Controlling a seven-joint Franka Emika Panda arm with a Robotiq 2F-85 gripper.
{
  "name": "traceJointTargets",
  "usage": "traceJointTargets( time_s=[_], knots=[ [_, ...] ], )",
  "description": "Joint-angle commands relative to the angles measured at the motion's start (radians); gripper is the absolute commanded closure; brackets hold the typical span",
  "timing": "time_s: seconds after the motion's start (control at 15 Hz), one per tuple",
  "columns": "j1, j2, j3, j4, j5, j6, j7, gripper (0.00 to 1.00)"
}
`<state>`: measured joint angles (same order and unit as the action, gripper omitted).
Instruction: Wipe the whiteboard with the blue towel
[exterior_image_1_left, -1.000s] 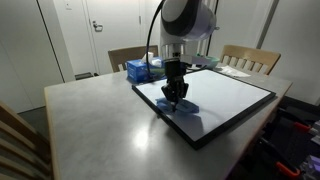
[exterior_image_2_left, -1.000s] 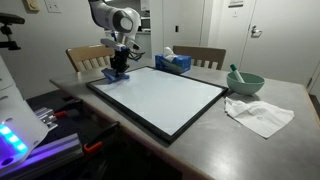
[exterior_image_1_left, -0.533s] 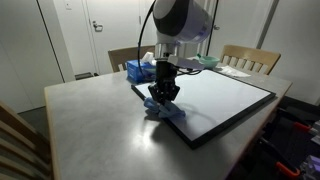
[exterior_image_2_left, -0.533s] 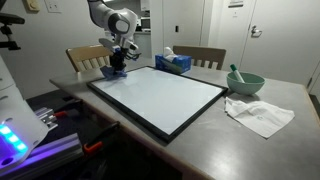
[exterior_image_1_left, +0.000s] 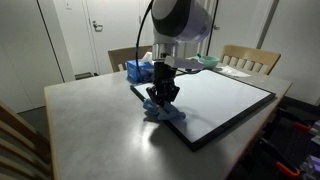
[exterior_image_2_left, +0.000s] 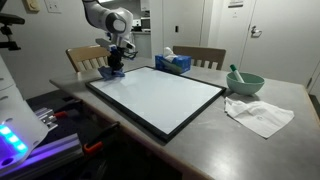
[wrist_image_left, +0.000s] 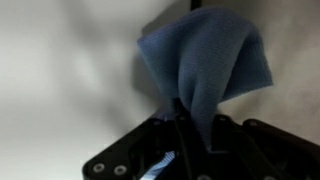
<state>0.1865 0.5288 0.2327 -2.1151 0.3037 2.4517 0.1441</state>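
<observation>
Far left of the table (exterior_image_2_left: 62, 90), the arm (exterior_image_2_left: 108, 18) comes down from above with the gripper (exterior_image_2_left: 113, 66) pointing straight at the tabletop. The jaws are drawn in narrow, pinched on the blue towel (exterior_image_2_left: 109, 73). In an exterior view the blue towel sits bunched under the gripper at the far left edge of the whiteboard (exterior_image_2_left: 165, 98); I cannot tell from here whether it touches the black frame or lies just off it. In an exterior view from another spot, the gripper (exterior_image_1_left: 162, 96) stands over the whiteboard (exterior_image_1_left: 225, 100) at the middle of the edge next to the open grey table (exterior_image_1_left: 80, 120). There the blue towel (exterior_image_1_left: 168, 112) spreads out below it, draped across the frame with part of it on the tabletop. In the wrist view the gripper (wrist_image_left: 185, 120) clamps one fold, and the blue towel (wrist_image_left: 205, 60) fans away from the grip in a loose cone with a pale surface behind it. Moving right: a blue tissue box (exterior_image_2_left: 174, 63) just behind the back edge of the whiteboard, with a wooden chair (exterior_image_2_left: 205, 55) beyond it. Further right, a green bowl (exterior_image_2_left: 245, 82) stands apart from the whiteboard near the table's right end. A white cloth (exterior_image_2_left: 260, 115) lies crumpled just in front of the bowl.
</observation>
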Motion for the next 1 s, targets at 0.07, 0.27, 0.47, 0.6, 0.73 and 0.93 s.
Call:
traceJointTargets(
  time_s=[0.07,0.27,0.47,0.6,0.73,0.93],
  knots=[
    [0.099,-0.031,-0.026,-0.061,-0.061,0.014,0.146,0.96],
    [0.127,-0.062,-0.033,-0.107,-0.08,0.022,0.216,0.96],
    [0.139,-0.087,-0.032,-0.151,-0.082,0.017,0.255,0.96],
    [0.138,-0.097,-0.027,-0.173,-0.074,0.019,0.255,0.96],
    [0.13,-0.105,-0.016,-0.201,-0.057,0.036,0.236,0.96],
    [0.14,-0.119,-0.026,-0.247,-0.094,0.113,0.219,0.96]
  ],
)
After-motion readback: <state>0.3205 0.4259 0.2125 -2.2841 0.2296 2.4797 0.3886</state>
